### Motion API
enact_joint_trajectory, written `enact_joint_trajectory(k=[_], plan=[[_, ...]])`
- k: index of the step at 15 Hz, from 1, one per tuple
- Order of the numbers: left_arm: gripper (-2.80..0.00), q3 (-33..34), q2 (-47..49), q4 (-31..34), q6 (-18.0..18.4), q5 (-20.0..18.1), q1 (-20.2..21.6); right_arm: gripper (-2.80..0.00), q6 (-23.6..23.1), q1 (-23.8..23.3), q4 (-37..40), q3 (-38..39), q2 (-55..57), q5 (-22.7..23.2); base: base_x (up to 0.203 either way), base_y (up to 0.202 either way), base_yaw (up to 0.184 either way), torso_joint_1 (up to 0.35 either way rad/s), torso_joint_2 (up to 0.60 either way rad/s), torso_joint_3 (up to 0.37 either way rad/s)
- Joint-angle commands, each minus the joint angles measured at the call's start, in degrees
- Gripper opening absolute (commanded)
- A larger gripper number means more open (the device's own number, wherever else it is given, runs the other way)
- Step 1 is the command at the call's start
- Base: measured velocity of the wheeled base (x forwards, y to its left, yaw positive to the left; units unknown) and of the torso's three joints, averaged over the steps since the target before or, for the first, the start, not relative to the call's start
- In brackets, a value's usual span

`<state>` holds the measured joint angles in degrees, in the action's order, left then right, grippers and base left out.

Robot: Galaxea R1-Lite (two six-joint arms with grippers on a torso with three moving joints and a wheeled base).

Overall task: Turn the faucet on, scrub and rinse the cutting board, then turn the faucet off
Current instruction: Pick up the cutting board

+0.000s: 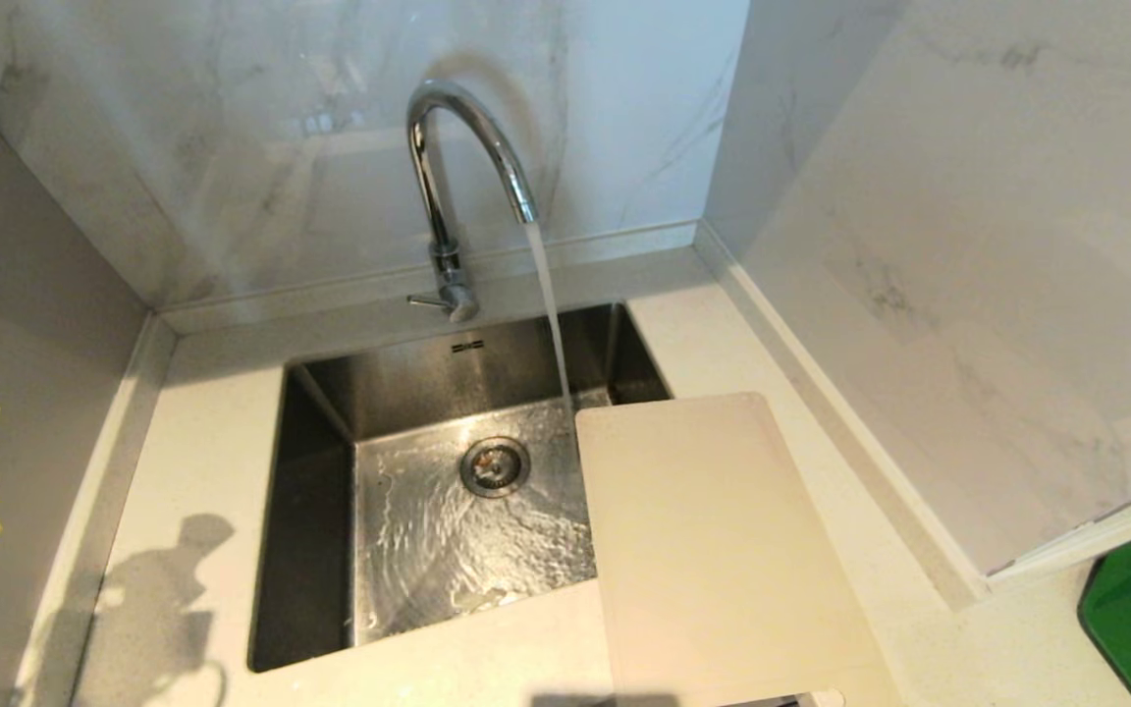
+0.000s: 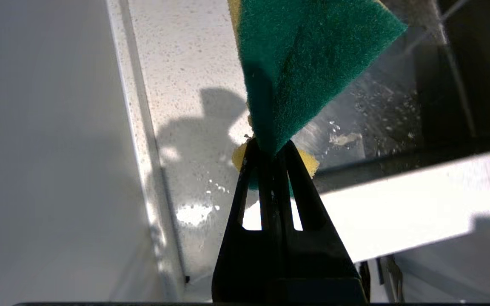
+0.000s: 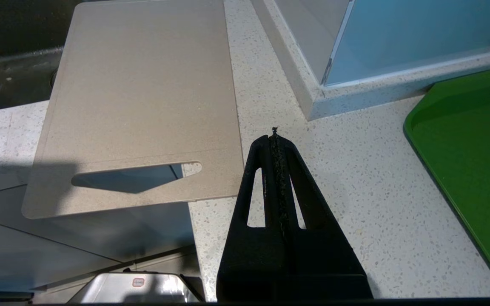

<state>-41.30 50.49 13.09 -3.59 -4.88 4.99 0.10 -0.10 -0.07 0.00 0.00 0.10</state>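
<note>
**Water running, sponge in the left gripper**

The faucet (image 1: 448,187) at twelve o'clock pours into the sink (image 1: 315,511). The cutting board (image 1: 713,550) overhangs the sink's four-o'clock rim. The left gripper (image 2: 270,148) pinches a sponge (image 2: 300,68) – the right gripper (image 3: 274,136) is closed, empty.

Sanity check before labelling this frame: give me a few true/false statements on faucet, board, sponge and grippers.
1. Water is running from the faucet into the sink. True.
2. The cutting board lies flat in the bottom of the sink. False: it rests on the counter, one end reaching over the sink's right rim.
3. The left gripper is shut on a green and yellow sponge. True.
4. The right gripper holds the board by its handle slot. False: it is shut on nothing, over the counter beside the board.
5. The sponge is touching the board. False: it is held at the far left, clear of the board.
</note>
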Motion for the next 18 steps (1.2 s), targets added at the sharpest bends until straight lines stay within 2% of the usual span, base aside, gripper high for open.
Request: enact_joint_trajectory(k=[1, 4, 6, 9, 10, 12, 13, 15, 16, 18], plan=[[-2.8, 5.2, -10.6, -0.8, 1.0, 0.3, -1.5, -2.8, 0.0, 0.0, 0.0, 0.0, 0.0, 0.0, 0.0, 0.0, 0.0, 0.0, 0.0, 0.0], [-2.8, 13.8, -20.8, -3.5, 1.8, 5.4, -3.0, -2.8, 0.0, 0.0, 0.0, -0.1, 0.0, 0.0, 0.0, 0.0, 0.0, 0.0, 0.0, 0.0], [-2.8, 19.5, -25.1, -6.2, 3.0, 7.1, -3.5, -2.8, 0.0, 0.0, 0.0, 0.0, 0.0, 0.0, 0.0, 0.0, 0.0, 0.0, 0.0, 0.0], [-2.8, 30.4, -29.0, -15.6, 9.0, 4.9, 0.6, -2.8, 0.0, 0.0, 0.0, 0.0, 0.0, 0.0, 0.0, 0.0, 0.0, 0.0, 0.0, 0.0], [-2.8, 33.8, -30.7, -17.6, 11.1, 4.0, 1.4, -2.8, 0.0, 0.0, 0.0, 0.0, 0.0, 0.0, 0.0, 0.0, 0.0, 0.0, 0.0, 0.0], [-2.8, 38.9, -34.2, -19.1, 13.1, 3.6, 1.8, -2.8, 0.0, 0.0, 0.0, 0.0, 0.0, 0.0, 0.0, 0.0, 0.0, 0.0, 0.0, 0.0], [-2.8, 41.2, -34.5, -20.1, 13.2, 3.3, 1.9, -2.8, 0.0, 0.0, 0.0, 0.0, 0.0, 0.0, 0.0, 0.0, 0.0, 0.0, 0.0, 0.0], [-2.8, 41.5, -34.6, -16.6, 10.9, 2.4, 1.9, -2.8, 0.0, 0.0, 0.0, 0.0, 0.0, 0.0, 0.0, 0.0, 0.0, 0.0, 0.0, 0.0], [-2.8, 41.5, -34.6, -16.1, 10.4, 1.0, 1.9, -2.8, 0.0, 0.0, 0.0, 0.0, 0.0, 0.0, 0.0, 0.0, 0.0, 0.0, 0.0, 0.0], [-2.8, 41.5, -34.6, -16.3, 10.4, 0.6, 1.8, -2.8, 0.0, 0.0, 0.0, 0.0, 0.0, 0.0, 0.0, 0.0, 0.0, 0.0, 0.0, 0.0]])
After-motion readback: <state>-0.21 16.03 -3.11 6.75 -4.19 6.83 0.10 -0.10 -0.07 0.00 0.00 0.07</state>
